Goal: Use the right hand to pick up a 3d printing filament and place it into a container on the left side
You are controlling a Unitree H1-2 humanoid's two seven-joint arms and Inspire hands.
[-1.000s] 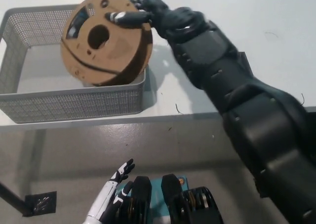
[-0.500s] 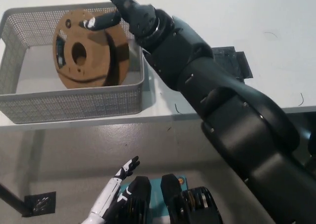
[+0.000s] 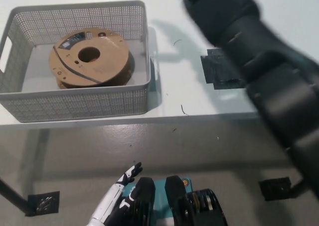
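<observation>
Now filament spool [image 3: 90, 60] flat in basket [image 3: 75, 104]; right hand cut off, grip unknowable.

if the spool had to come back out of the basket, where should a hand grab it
Judging by its pose, from above: the filament spool lies flat in the mesh basket, top flange up. The walls block a side approach, so hook fingers into the centre hole and clamp the flange's outer rim.
</observation>
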